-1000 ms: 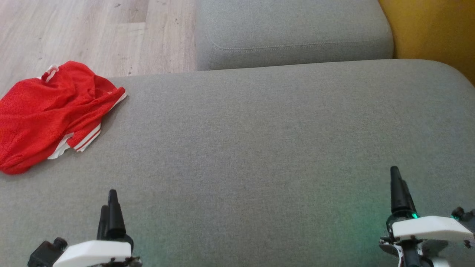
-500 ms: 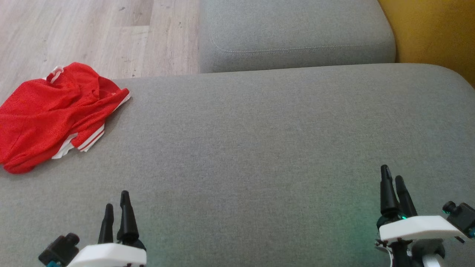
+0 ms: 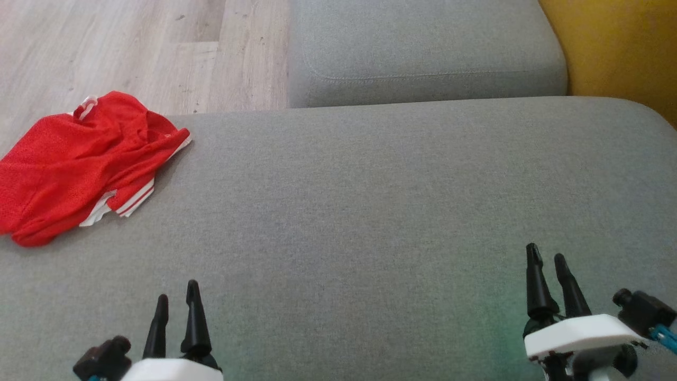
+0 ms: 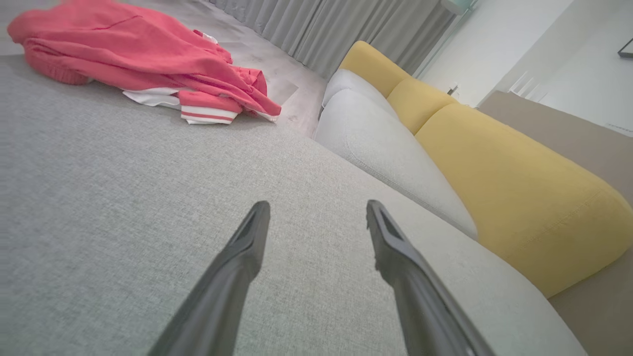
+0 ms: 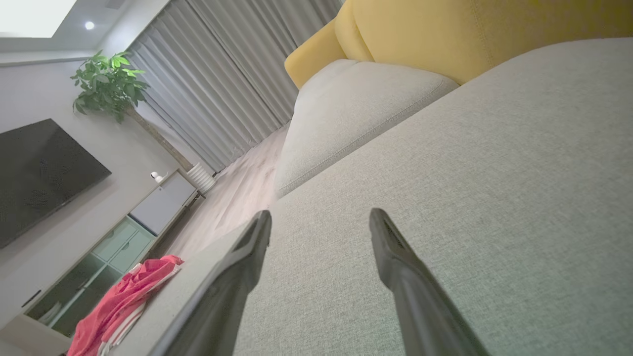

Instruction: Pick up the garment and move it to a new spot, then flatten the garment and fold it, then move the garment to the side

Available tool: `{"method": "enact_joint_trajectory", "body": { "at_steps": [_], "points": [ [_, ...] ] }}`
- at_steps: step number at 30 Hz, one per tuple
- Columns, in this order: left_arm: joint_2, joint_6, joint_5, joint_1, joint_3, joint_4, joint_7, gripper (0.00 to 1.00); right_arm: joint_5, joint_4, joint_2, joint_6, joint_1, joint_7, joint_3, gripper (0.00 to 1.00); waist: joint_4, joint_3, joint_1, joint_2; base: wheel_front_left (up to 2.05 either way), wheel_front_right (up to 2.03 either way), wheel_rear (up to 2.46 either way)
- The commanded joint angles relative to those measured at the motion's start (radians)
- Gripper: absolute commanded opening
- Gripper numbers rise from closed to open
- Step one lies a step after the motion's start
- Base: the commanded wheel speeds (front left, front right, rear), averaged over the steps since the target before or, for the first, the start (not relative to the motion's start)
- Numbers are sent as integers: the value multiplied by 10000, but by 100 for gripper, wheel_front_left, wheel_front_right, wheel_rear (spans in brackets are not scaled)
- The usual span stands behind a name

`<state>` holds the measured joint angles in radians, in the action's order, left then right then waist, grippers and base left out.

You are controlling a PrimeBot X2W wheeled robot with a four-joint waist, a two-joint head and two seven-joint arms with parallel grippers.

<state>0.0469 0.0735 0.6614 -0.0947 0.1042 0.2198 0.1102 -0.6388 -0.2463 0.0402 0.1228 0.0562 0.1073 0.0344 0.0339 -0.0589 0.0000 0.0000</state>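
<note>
Red mesh shorts [image 3: 79,159] with white-striped hems lie bunched at the far left corner of the grey sofa cushion [image 3: 370,211], well apart from both arms. Left gripper [image 3: 177,291] and right gripper [image 3: 545,253] hover at the near edge, fingers spread, nothing between them. Judging by the rumpled heap, the pick-up, flattening, folding and setting aside all remain.

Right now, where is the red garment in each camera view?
Head view: garment at the left edge, on the grey seat's far corner.
Left wrist view: garment top left, on the seat.
Right wrist view: garment bottom left, at the seat's edge.
Shared landmark: the smaller grey cushion beside the yellow backrest.
</note>
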Motion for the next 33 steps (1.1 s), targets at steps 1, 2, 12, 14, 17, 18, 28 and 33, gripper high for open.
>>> {"method": "enact_joint_trajectory", "body": {
  "at_steps": [1, 2, 12, 14, 17, 18, 28, 33],
  "points": [
    [92, -47, -335, 273, -76, -313, 160, 100, 337, 297, 71, 49, -243, 198, 235, 100, 10, -7, 0, 0, 0, 0, 0],
    [93, -53, -459, 263, -59, -304, 190, 100, 465, 283, 71, 50, -236, 228, 254, 100, 17, -14, 0, 0, 0, 0, 0],
    [90, -126, -1610, 149, 83, -170, 486, 100, 1734, 193, 78, 56, -195, 522, 480, 100, 57, -90, 0, 0, 0, 0, 0],
    [88, -134, -1816, 124, 106, -150, 545, 100, 1990, 194, 79, 58, -180, 581, 521, 100, 62, -102, 0, 0, 0, 0, 0],
    [86, -148, -2138, 88, 152, -133, 635, 100, 2368, 190, 81, 60, -148, 670, 578, 100, 72, -116, 0, 0, 0, 0, 0],
    [84, -153, -2244, 76, 169, -129, 664, 100, 2493, 187, 82, 60, -138, 699, 595, 100, 77, -120, 0, 0, 0, 0, 0],
    [74, -235, -3267, -34, 293, -80, 962, 100, 3638, 103, 88, 67, -102, 994, 743, 100, 119, -132, 0, 0, 0, 0, 0],
    [68, -283, -3706, -78, 315, -4, 1110, 100, 4203, 0, 91, 70, -121, 1142, 813, 100, 131, -153, 0, 0, 0, 0, 0]
  ]
}}
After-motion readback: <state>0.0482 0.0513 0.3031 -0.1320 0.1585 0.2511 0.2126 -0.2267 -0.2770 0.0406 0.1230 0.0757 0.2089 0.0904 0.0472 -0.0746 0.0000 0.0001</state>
